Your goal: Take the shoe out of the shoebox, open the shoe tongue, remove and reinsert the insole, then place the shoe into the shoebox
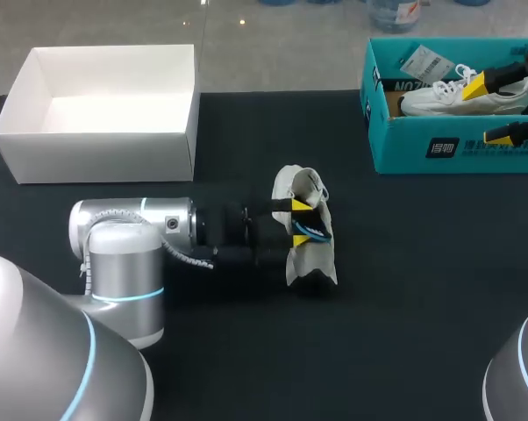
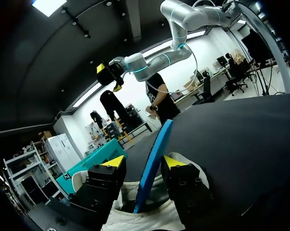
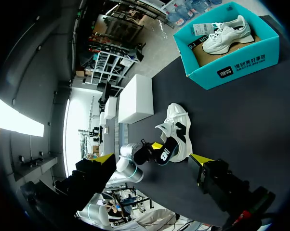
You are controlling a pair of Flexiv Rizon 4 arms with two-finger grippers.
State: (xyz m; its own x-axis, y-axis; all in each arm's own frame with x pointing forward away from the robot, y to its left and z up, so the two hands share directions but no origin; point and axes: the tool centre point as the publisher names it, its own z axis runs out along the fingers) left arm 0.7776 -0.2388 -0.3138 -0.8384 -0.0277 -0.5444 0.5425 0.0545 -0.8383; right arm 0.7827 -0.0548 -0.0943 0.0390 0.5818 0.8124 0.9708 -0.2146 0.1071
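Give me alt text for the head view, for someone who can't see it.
The left pincer sits at a white shoe mid-table, a blue insole poking from it. The right pincer hangs open by a teal shoebox holding a second shoe; a white box stands back left.

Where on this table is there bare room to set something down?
Bare table: the wide patch right of the shoe, in front of the shoebox; also the narrow strip between white box and left arm. The white box is empty too. Crowded: the middle, around arm and shoe.
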